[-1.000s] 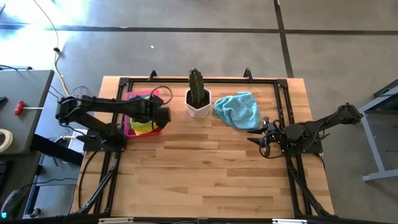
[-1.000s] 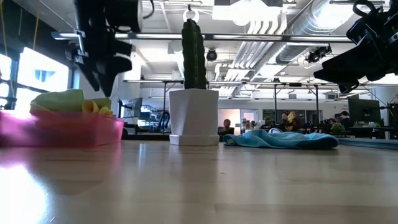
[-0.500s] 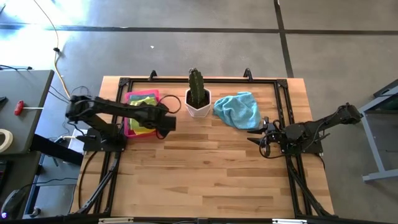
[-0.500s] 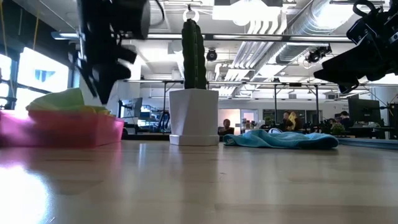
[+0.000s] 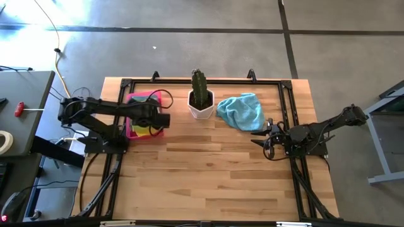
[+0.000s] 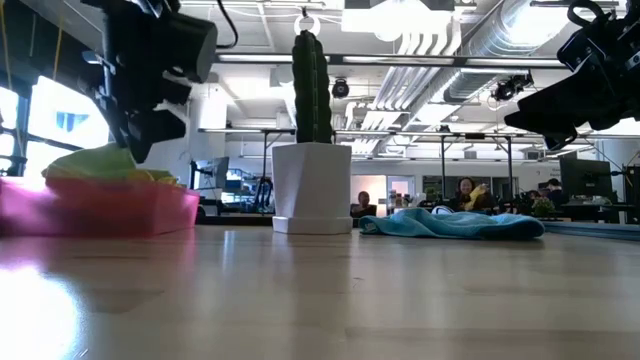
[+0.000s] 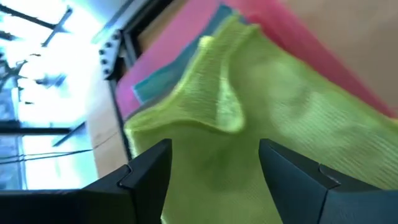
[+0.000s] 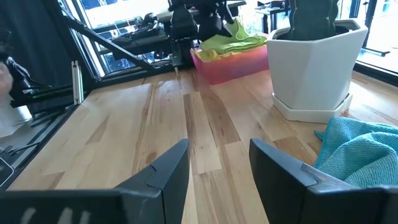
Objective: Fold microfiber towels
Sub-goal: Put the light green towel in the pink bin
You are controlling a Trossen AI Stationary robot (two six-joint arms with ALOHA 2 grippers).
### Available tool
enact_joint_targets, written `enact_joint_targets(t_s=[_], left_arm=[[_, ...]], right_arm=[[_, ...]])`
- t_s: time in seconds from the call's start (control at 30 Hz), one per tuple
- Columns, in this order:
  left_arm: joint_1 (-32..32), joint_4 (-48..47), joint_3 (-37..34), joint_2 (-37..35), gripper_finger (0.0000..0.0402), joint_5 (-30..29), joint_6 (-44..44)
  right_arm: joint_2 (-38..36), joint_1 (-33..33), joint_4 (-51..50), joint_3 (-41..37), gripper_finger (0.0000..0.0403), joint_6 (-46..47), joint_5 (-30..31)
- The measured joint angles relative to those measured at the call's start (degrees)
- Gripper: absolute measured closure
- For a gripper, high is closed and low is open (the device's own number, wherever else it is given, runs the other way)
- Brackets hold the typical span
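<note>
Lime green towel (image 7: pixel 249 118) lies rumpled on top of the stack in the pink tray (image 5: pixel 131 129) at the table's left rear, a raised fold sticking up, yellow and light blue cloths under it. A light blue towel (image 5: pixel 242 111) lies crumpled and unfolded on the wooden table (image 5: pixel 214 170), just right of the white pot with the cactus (image 5: pixel 201 101). Left gripper (image 5: pixel 156 122) hangs over the tray's near-right side, fingers (image 7: pixel 149 174) spread apart with nothing between them, green cloth right below. Right gripper (image 5: pixel 264 137) waits well above the table near the blue towel's front edge, jaws parted, empty, apart from the cloth. Step in hand looks like picking a towel out of the tray; no fold is begun on anything in view. Next move likely calls for the left gripper to drop onto that raised fold, pinch only the top layer, and lift it clear so the cloths under it don't drag out. Then it needs open table in front to spread flat.
</note>
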Motion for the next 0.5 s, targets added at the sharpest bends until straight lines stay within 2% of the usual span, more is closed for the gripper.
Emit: enact_joint_targets(t_s=[0.2,0.4,0.5], left_arm=[[4.9,-0.9,-3.6,0.0,0.0184,-5.1,-5.5],[9.5,-1.4,-7.2,0.0,0.0203,-5.2,-10.9],[9.8,-1.2,-7.1,0.0,0.0209,-5.7,-11.4]], right_arm=[[0.0,0.0,0.0,0.0,0.0242,0.0,0.0],[0.0,0.0,0.0,0.0,0.0242,0.0,0.0],[0.0,0.0,0.0,0.0,0.0242,0.0,0.0]])
